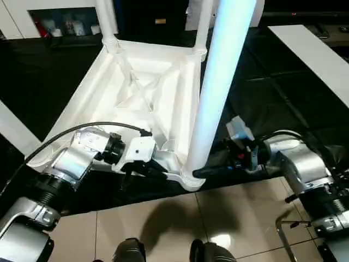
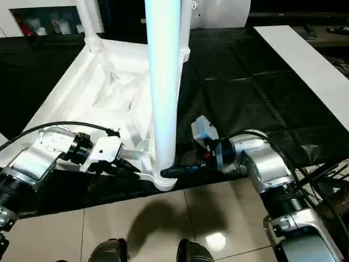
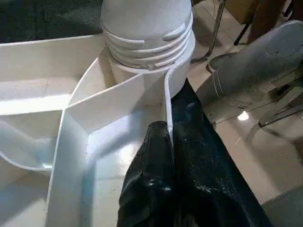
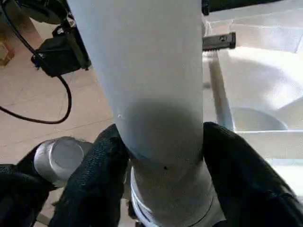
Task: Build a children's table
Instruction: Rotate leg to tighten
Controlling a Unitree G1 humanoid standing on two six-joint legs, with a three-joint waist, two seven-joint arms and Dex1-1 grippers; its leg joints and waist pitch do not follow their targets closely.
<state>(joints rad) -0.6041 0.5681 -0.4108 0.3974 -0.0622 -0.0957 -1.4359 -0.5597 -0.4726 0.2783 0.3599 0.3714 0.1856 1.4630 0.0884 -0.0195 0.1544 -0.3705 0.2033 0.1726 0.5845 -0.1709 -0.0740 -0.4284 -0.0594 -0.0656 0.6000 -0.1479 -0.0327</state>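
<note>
Left claw [image 3: 165, 156] pinches the upturned tabletop's [image 1: 136, 82] rim; right claw [image 4: 161, 156] grips the near leg [image 1: 218, 87].

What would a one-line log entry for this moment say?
left gripper: shut on table top rib | right gripper: fingers around near-corner leg base | far legs: two seated upright

Indoor lab/demo room: glossy beige tile floor [image 1: 163, 224], black mat [image 1: 272, 98] spread over a worktable, white cabinet w/ cluttered shelves [image 1: 62, 22] at rear, loose cable [image 4: 33, 118], metal chair legs [image 3: 215, 28].
</note>
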